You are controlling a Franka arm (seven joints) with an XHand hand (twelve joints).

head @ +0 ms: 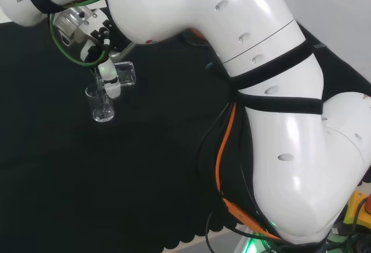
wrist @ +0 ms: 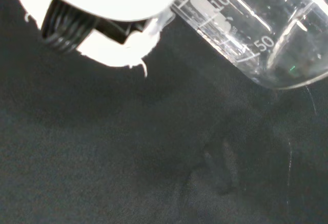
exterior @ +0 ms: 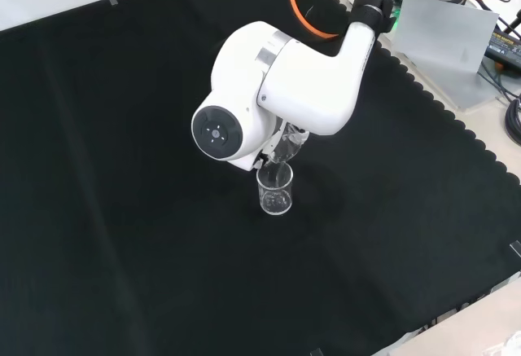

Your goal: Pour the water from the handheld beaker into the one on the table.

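Mid-pour, looks like. Hand (head: 108,70) curled around the handheld beaker (head: 124,73), tipped right over the table beaker (head: 102,106) just below the fingertips. Clear glass: light, slick, breakable, so best gripped around the wall, not the rim.

A desk (exterior: 122,169) draped in black cloth with a scalloped edge carries one small clear glass beaker (exterior: 275,194), standing upright directly on the cloth near the middle in the front view. In the head view that beaker (head: 102,105) sits toward the left.
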